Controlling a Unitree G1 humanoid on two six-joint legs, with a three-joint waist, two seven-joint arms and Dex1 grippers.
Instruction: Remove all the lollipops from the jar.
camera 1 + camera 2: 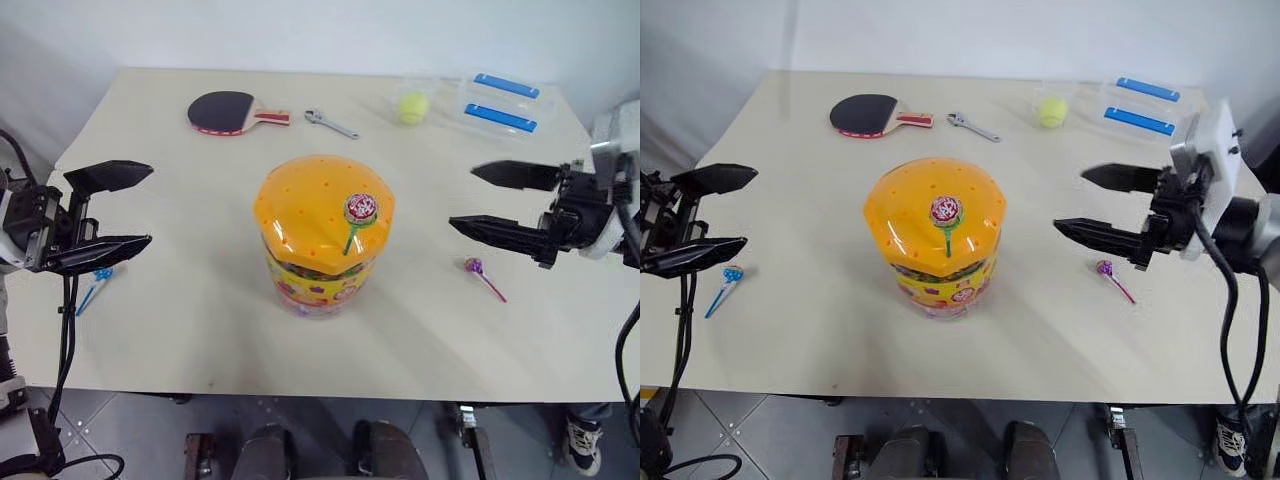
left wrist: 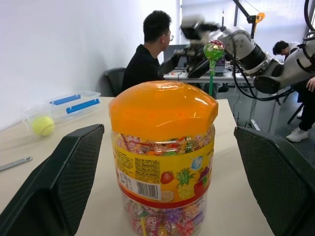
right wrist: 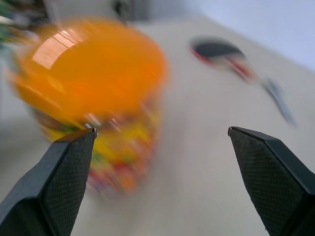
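Pale beige tabletop over grey tiled floor, white wall behind the far edge. Near the left edge, a blue-sticked lollipop lying flat beneath the left gripper, jaws spread wide, empty. At the middle, the clear plastic jar with domed orange lid, one green-sticked lollipop standing up from the lid. Toward the right edge, a purple-sticked lollipop flat on the surface, below the right gripper, fingers wide apart, holding nothing. Toward the far edge: red-and-black table tennis paddle, small metal wrench, yellow-green tennis ball, clear blue-lidded boxes near the far right corner. Beyond the table, in the left wrist view, seated people at desks.
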